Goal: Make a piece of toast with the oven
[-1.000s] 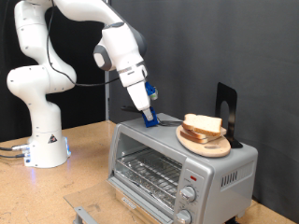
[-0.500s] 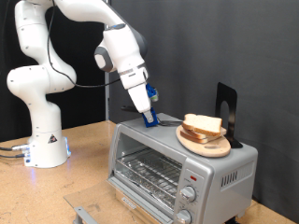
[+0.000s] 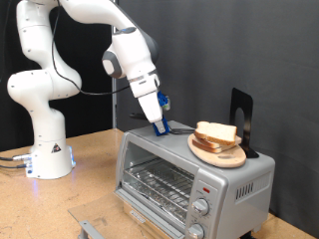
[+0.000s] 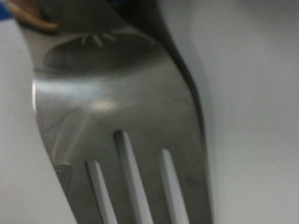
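My claw (image 3: 159, 126) rests on the oven (image 3: 189, 169) roof, clamped on a slotted metal spatula (image 4: 121, 112). The piece of bread (image 3: 216, 131) sits atop the plate's stack (image 3: 217, 146): light, soft, crumbly, best lifted from beneath.

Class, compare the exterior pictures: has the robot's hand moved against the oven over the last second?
No. The hand stays at the same spot above the oven's top, left of the bread in this view.

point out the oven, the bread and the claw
oven (image 3: 159, 151): exterior view, top front edge of its metal body
bread (image 3: 216, 131): exterior view, top slice of the stack
claw (image 3: 159, 126): exterior view, its tip above the oven top
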`<action>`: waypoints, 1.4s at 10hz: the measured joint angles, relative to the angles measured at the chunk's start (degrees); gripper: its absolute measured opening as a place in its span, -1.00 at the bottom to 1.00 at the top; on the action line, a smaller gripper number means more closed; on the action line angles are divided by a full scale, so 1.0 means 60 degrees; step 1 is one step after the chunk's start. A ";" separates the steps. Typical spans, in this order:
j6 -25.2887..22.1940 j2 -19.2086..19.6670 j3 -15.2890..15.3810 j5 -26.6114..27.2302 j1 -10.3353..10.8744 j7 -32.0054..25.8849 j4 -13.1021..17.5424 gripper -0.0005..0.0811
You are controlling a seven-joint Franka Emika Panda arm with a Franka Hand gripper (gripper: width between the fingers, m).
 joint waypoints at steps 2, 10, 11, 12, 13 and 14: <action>-0.0010 0.0003 0.0000 -0.0001 -0.0001 0.0004 0.0029 0.36; -0.0352 0.0011 0.0001 -0.0252 -0.0129 0.0221 0.0137 0.21; -0.0363 0.0011 0.0001 -0.0266 -0.0131 0.0232 0.0140 0.22; -0.0379 0.0011 0.0002 -0.0311 -0.0135 0.0283 0.0144 0.22; -0.0428 0.0017 0.0010 -0.0416 -0.0161 0.0377 0.0144 0.22; -0.0440 0.0027 0.0017 -0.0543 -0.0192 0.0472 0.0144 0.22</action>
